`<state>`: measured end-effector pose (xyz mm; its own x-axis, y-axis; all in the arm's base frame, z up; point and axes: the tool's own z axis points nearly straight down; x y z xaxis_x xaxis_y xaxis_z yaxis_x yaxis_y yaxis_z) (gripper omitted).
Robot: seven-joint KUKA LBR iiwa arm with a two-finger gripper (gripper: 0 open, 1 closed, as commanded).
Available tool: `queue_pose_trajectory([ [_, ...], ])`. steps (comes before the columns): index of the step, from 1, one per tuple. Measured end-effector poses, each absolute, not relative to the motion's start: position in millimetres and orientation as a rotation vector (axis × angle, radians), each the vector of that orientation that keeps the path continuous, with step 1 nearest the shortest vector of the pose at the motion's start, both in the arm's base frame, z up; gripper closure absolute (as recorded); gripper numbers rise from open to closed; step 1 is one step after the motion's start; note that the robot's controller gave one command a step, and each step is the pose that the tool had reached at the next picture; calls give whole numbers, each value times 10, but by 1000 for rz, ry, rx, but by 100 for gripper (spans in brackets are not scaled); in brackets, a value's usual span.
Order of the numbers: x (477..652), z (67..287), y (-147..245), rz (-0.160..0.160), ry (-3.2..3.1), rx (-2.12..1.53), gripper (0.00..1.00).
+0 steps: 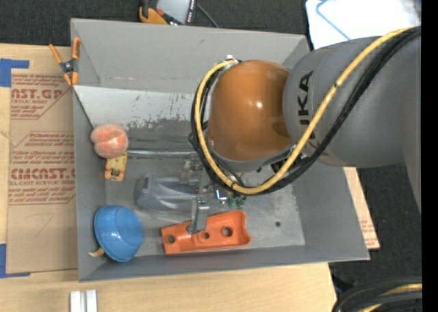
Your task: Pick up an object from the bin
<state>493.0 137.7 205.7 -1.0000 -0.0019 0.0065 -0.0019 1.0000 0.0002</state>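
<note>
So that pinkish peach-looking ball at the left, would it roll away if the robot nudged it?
Probably. The peach looks round, so a nudge would likely send it rolling, though the small yellow toy right beside it might block it. Its curved surface could also slip from a grip.

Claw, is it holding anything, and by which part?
Cannot be told. The claw is down at the upper edge of the orange holed plastic piece, but the view does not show a grip on it.
</note>
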Motion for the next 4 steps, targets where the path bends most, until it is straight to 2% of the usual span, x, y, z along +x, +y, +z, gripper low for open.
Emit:
queue_pose_trajectory([
  [1, 4952, 2086, 1370, -2, -3143, 3, 0],
  [2, 5758, 813, 983, -3, -3142, 167, 0],
  [3, 5751, 1521, 1132, -14, -3118, -494, 0],
  [4, 5686, 991, 1353, -1, -3136, -90, 0],
])
